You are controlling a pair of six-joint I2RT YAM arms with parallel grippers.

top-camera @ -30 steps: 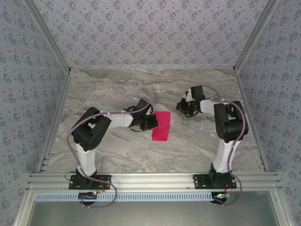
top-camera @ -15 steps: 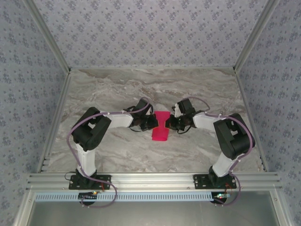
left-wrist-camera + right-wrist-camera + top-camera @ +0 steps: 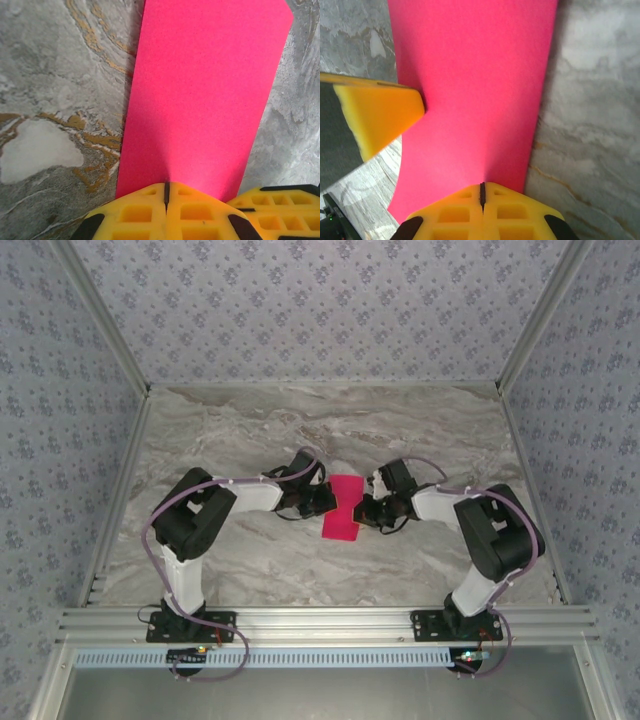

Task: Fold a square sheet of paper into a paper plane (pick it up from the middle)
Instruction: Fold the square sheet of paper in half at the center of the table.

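The job looks to be at an early fold: the paper is a narrow pink rectangle, not a full square and not yet a pointed dart. It sits between the two grippers, low over the marble table, and I cannot tell whether it lies flat or is slightly lifted.

The left gripper has its fingers pressed together. In its wrist view the paper's near edge meets the seam between the yellow fingertips, so it appears to be pinching that edge, with the strip running out ahead of it. The right gripper is likewise pressed together and slides along the edge nearest to it, and the pink sheet stretches forward from its tips. One of the left gripper's yellow fingers touches the paper's side, off to the right gripper's left.

With the left holding the thin strip in place, the right sliding along its edge and both standing close to each other, the next move probably calls for matched motion. Pushing together could buckle the paper. One side likely needs to let go or turn so that a corner can be brought in toward the centre crease
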